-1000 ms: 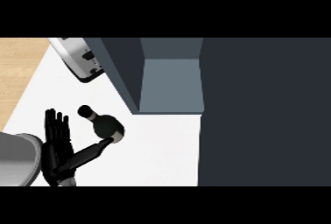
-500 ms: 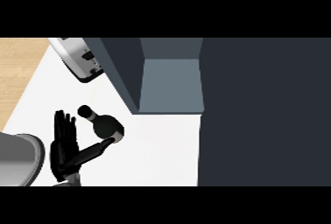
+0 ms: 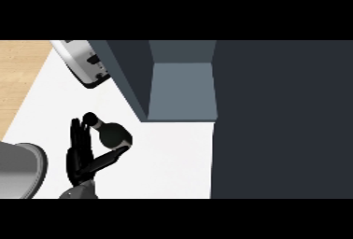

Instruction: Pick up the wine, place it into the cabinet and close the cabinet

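The wine bottle (image 3: 112, 132) is dark and stands on the white counter (image 3: 165, 158), its cap pointing to the upper left. My left hand (image 3: 81, 156) is up against its left side. The straight fingers (image 3: 77, 135) lie alongside the neck and the thumb (image 3: 110, 156) stretches out under the bottle's body, so the hand is open and not closed round it. The cabinet (image 3: 183, 91) lies up and to the right of the bottle, with its grey-blue inside showing. My right hand does not show.
A large dark panel (image 3: 283, 116) fills the right side of the view beside the cabinet opening. A silver appliance (image 3: 82, 65) sits at the back left. A grey rounded object (image 3: 17, 168) is at the left edge, and wooden floor (image 3: 21, 70) lies past the counter's left edge.
My left hand has moved right and a little forward, from clear of the bottle to right against it. The bottle has not moved.
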### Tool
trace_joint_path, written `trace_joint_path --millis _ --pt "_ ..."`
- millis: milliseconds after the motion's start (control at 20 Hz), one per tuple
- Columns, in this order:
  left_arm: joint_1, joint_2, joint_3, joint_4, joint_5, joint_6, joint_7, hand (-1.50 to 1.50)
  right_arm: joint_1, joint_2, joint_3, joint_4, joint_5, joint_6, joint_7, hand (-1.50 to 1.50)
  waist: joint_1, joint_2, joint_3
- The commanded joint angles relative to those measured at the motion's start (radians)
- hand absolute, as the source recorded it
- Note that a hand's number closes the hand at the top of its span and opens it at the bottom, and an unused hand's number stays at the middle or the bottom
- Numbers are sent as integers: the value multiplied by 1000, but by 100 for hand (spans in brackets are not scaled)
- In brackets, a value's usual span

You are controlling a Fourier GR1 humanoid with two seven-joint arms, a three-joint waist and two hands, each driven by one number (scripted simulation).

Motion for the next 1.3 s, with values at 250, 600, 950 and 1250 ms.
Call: trace_joint_path --millis 250,600,950,1250 --pt "-81 -16 30 246 51 -51 -164 -150 31 -20 -63 -14 -47 42 -16 -150 -1 0 0" --pt "-104 16 104 358 121 -226 -235 -150 79 51 62 -68 68 18 -33 -150 -3 0 0" --pt "-255 28 135 572 128 -247 -339 -150 38 20 8 -3 15 35 -37 -150 -4 1 0" --pt "-244 77 140 588 142 -332 -319 150 17 26 31 -52 32 -7 36 -150 -1 0 0"
